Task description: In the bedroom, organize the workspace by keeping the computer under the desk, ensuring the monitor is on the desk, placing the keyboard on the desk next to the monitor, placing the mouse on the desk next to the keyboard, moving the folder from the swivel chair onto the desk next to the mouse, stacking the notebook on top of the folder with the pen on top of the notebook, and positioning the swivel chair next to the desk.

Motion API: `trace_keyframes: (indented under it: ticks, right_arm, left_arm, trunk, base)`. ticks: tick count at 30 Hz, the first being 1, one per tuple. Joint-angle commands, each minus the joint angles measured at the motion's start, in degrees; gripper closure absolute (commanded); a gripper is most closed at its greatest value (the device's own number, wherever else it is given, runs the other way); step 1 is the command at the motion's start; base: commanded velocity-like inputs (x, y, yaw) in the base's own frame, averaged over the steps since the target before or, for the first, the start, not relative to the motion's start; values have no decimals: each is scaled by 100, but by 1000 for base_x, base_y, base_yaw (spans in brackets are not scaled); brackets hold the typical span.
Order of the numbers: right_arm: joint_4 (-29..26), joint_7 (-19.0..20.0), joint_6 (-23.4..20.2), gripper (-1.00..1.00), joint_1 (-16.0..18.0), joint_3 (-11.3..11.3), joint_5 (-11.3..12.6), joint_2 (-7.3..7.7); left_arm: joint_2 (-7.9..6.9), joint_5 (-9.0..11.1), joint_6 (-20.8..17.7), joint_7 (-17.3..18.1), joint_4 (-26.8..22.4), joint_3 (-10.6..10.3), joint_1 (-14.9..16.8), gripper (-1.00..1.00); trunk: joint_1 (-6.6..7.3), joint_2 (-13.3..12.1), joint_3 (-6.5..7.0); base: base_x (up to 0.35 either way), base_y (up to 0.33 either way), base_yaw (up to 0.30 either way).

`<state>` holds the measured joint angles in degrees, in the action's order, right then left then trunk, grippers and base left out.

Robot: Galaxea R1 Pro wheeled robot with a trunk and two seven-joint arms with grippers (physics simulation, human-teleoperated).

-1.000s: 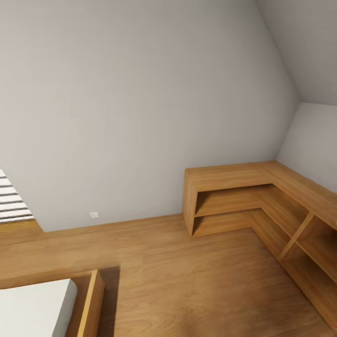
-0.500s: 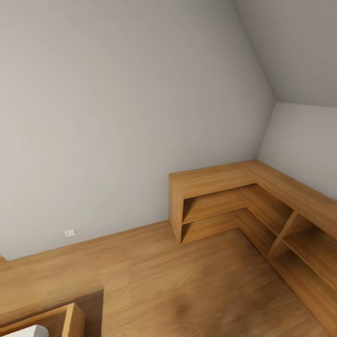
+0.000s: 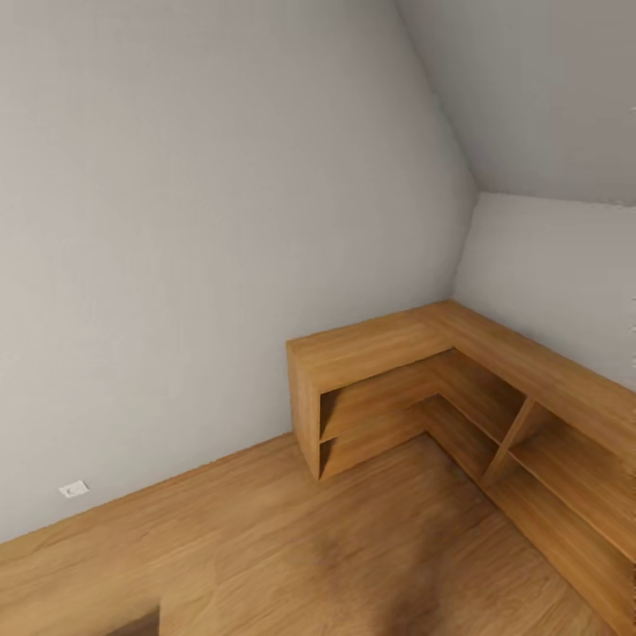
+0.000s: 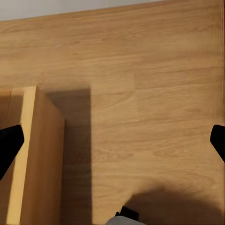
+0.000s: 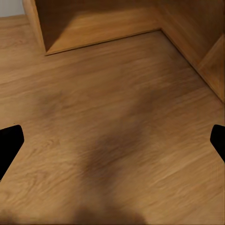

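Observation:
My left gripper (image 4: 112,143) hangs open over bare wood floor (image 4: 140,93), its black fingertips (image 4: 9,143) spread to the picture's edges with nothing between them. My right gripper (image 5: 112,140) is open too, above shadowed floor boards (image 5: 117,117), and it is empty. The head view looks at a room corner with a low light-wood L-shaped cabinet (image 3: 371,349).
The cabinet's open shelves (image 5: 93,23) lie just ahead of the right gripper. A light-wood frame edge (image 4: 37,154) stands beside the left gripper. Grey walls (image 3: 177,221) and a sloped ceiling close the corner, with a white outlet (image 3: 74,488) low on the wall.
The camera has turned to the right: the cabinet has slid leftward in the picture, and the bed corner and striped thing at the left have passed out of frame.

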<state>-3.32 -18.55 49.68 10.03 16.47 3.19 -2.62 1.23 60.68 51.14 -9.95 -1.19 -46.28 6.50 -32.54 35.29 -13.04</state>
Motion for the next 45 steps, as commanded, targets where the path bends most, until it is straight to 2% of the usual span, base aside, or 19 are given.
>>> trace_keyframes:
  ticks: [1, 7, 17, 40, 45]
  right_arm:
    - [6, -28, 15, -100, 5, 49, 33, -1]
    - [6, -28, 15, -100, 6, 49, 33, -1]
    - [6, -27, 15, -100, 4, 49, 33, -1]
    - [6, -26, 15, -100, 8, 49, 33, -1]
    - [6, -26, 15, -100, 6, 49, 33, -1]
  left_arm:
    - [0, -3, 10, -60, -4, -48, 3, -100]
    - [0, -3, 10, -60, -4, -53, 0, -100]
    - [1, -3, 11, -78, -11, -52, 0, -100]
    - [0, -3, 10, -95, -12, -48, 0, -100]
    - [0, -3, 10, -95, -10, -48, 0, -100]
  trunk:
    - [-5, 7, -8]
    - [-5, 7, -8]
    - [-5, 7, -8]
    - [-5, 7, -8]
    - [-5, 7, -8]
  base:
    - [327, 79, -267]
    - [314, 58, -267]
    - [115, 5, -267]
    - [315, 0, -269]
    - [142, 0, -290]
